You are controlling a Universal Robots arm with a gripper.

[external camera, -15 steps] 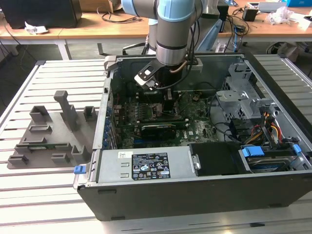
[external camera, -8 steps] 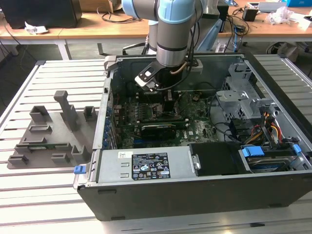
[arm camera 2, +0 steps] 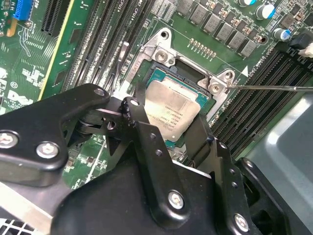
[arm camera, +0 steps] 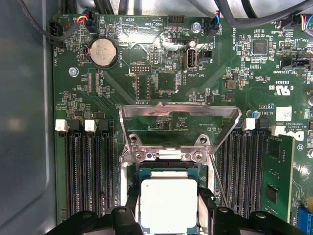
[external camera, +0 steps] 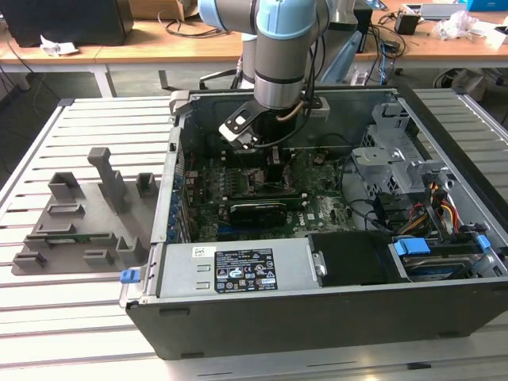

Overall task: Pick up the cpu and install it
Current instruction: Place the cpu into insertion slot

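The cpu (arm camera 2: pixel 173 110) is a small square chip with a silvery top. It lies level in the teal-framed socket (arm camera 2: pixel 157 74) on the green motherboard, and it also shows in the first wrist view (arm camera: pixel 168 203). My gripper (arm camera 2: pixel 167 116) reaches down inside the open computer case (external camera: pixel 317 317), its two black fingers (arm camera 2: pixel 133 107) pressed against opposite edges of the chip. The socket's metal load plate (arm camera: pixel 181 115) stands swung open beyond it. In the exterior view the gripper (external camera: pixel 274 171) hangs straight down over the board.
Black memory slots (arm camera: pixel 88 171) flank the socket on both sides. A thin metal lever (arm camera 2: pixel 274 88) sticks out beside it. A black expansion card (external camera: pixel 258 210), the power supply (external camera: pixel 238 270) and a drive cage (external camera: pixel 389 159) crowd the case. A grey holder tray (external camera: pixel 79 214) sits outside, on the exterior view's left.
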